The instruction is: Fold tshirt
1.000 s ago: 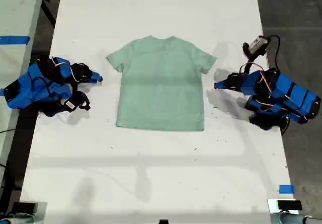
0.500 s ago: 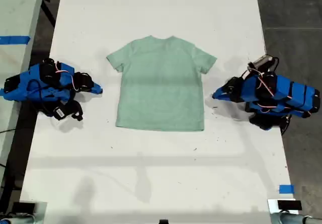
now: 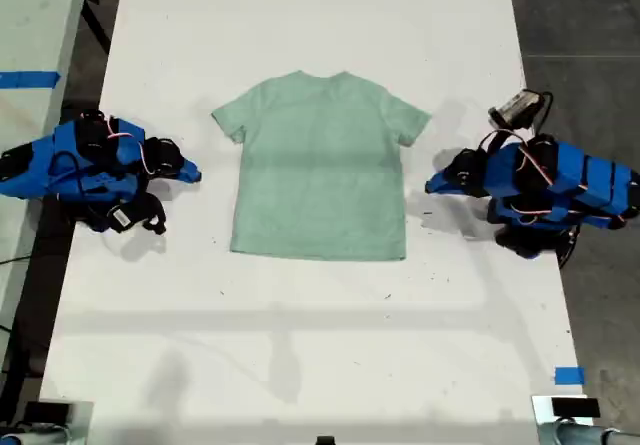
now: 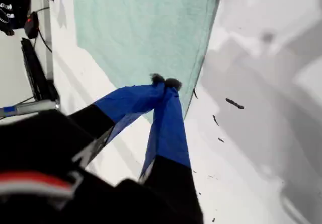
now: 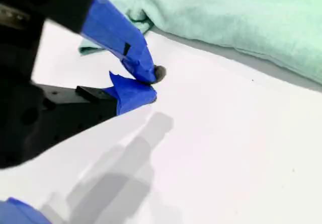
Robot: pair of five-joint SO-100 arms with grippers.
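Exterior view: the tshirt (image 3: 320, 170) lies flat and unfolded mid-tabletop (image 3: 300, 345), unmoved over the last second. My first gripper (image 3: 430, 185) and second gripper (image 3: 197, 176) have only shuffled beside its two side edges, fingers pinched together, empty. I judge folding not begun.

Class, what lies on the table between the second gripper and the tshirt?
Nothing. Only bare white table separates my second gripper from the tshirt, as the exterior and second wrist views show.
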